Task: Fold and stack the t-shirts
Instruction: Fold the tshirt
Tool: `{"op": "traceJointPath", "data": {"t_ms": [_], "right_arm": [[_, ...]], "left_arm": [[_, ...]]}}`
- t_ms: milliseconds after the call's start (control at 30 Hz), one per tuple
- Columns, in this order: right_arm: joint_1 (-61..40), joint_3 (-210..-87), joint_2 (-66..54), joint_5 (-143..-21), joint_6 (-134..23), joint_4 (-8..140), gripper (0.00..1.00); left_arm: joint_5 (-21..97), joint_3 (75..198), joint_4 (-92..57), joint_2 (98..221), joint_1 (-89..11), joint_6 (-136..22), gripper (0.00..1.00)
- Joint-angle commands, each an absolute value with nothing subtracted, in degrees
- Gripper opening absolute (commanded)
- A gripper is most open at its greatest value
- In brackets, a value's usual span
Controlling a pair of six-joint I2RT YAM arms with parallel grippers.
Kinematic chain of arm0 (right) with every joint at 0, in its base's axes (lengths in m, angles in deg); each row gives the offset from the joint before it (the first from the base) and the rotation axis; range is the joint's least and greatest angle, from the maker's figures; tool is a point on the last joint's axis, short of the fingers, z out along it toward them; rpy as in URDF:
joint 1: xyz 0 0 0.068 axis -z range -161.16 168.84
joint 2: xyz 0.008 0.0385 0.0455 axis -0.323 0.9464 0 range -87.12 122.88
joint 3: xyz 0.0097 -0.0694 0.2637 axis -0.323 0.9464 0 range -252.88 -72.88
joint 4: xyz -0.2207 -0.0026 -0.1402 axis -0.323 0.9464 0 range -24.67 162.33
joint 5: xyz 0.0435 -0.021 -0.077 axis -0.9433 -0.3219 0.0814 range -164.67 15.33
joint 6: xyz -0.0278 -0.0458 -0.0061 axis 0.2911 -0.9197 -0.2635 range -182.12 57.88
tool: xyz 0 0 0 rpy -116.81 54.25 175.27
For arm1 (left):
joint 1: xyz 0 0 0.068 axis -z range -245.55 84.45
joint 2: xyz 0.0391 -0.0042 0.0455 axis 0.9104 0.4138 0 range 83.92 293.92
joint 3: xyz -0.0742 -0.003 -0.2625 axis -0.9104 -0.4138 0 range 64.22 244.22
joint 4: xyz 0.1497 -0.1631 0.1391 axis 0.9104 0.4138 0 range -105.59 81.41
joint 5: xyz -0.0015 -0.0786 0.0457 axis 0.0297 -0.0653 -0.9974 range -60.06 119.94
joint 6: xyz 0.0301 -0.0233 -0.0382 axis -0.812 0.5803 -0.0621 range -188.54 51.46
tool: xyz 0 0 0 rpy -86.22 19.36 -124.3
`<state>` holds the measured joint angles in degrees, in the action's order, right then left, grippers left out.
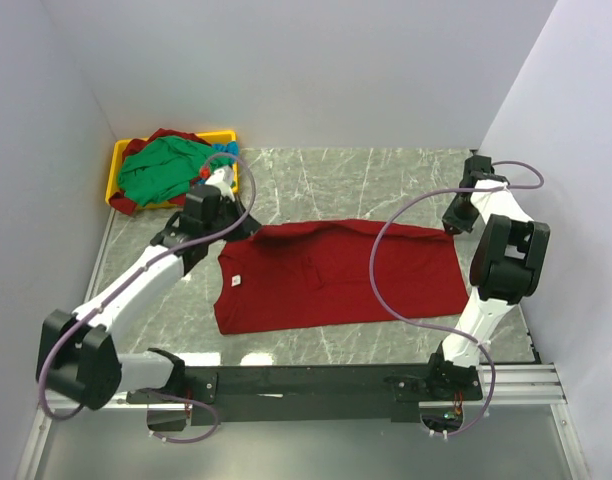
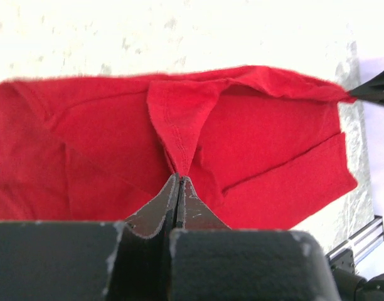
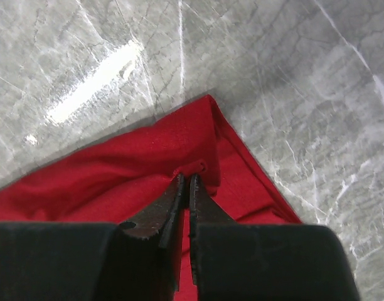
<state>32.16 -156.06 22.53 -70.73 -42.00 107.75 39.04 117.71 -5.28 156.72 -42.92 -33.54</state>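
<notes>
Table: we see red t-shirt spread.
Left gripper: clenched on shirt edge.
Right gripper: clamping shirt corner.

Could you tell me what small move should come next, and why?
Probably lower both grippers together and draw the far edge toward the near one: the left gripper and right gripper each pinch the far edge of the red t-shirt.

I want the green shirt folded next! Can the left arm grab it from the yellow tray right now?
Probably not yet. The left tool is shut on the red shirt, so it must let go first. The green shirt sits on top in the yellow tray close by, with nothing seen between.
</notes>
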Motion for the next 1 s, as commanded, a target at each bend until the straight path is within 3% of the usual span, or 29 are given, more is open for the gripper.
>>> {"op": "traceJointPath", "data": {"t_ms": [0, 433, 967], "right_arm": [[31.9, -155.8, 18.5, -68.4, -41.6, 106.6, 0.00], [31.9, -152.0, 15.3, -67.6, -41.1, 107.3, 0.00], [31.9, -148.3, 10.0, -64.0, -40.2, 110.2, 0.00]], "left_arm": [[36.6, 114.0, -3.5, 152.5, -41.5, -31.5, 0.00], [31.8, 107.0, 1.1, 140.7, -39.2, -27.9, 0.00], [30.2, 106.6, 4.7, 137.9, -39.1, -28.7, 0.00]]}}
